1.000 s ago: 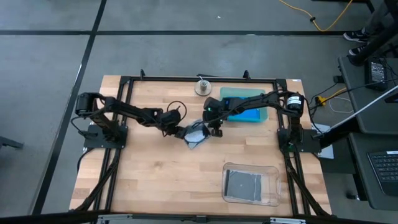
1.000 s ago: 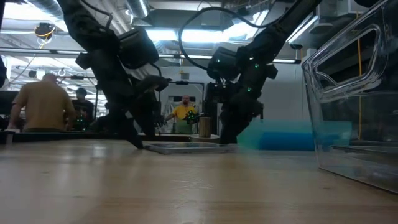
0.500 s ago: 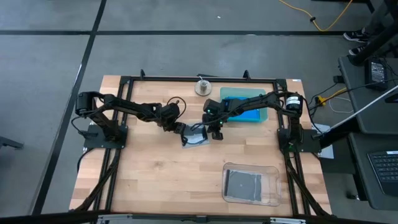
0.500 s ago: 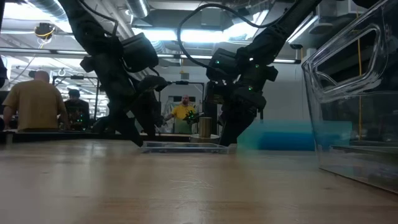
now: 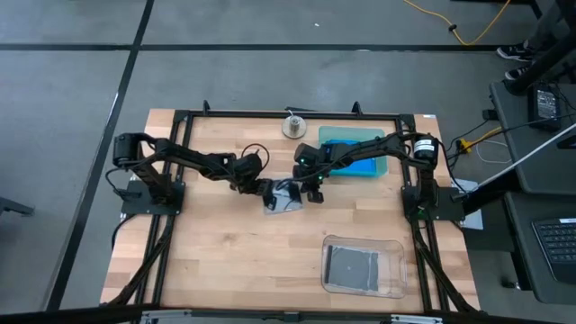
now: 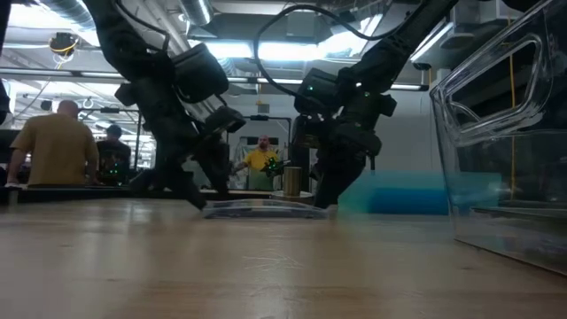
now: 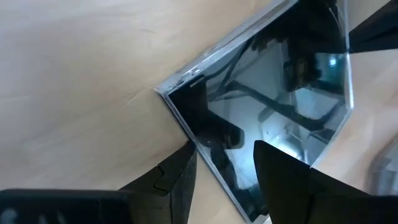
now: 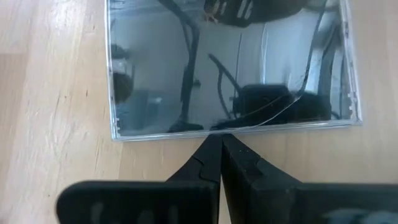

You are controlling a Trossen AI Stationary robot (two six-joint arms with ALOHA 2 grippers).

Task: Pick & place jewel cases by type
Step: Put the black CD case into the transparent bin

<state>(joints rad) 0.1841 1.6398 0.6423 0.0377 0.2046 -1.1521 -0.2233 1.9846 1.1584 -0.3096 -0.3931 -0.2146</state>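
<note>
One dark squarish jewel case with a shiny cover lies flat on the wood near the table's middle, between my two grippers. My left gripper is open at the case's left edge. In the left wrist view, one finger is on the wood side and the other is over the cover. My right gripper is shut at the case's right edge. A blue case lies in the teal tray, and a dark case lies in the clear tray. My left gripper straddles the case's edge near a corner, slanting down from the table's left. One finger is beside the edge and the other is above the cover. I cannot tell whether they touch it. My right gripper's shut fingertips meet the middle of the case's edge. They slant down from the table's right, and the case lies flat on the table.
A small metal cylinder stands near the far edge, left of the teal tray. The clear tray stands close to the low camera on the right. People show in the room behind the table. Bare wood spreads over the table's near left part.
The case has turned a little on the table and shifted slightly toward the left, and it now lies flat. My left gripper has drawn back a little and then moved right again to the case's edge. My right gripper has stayed at the case's right edge.
</note>
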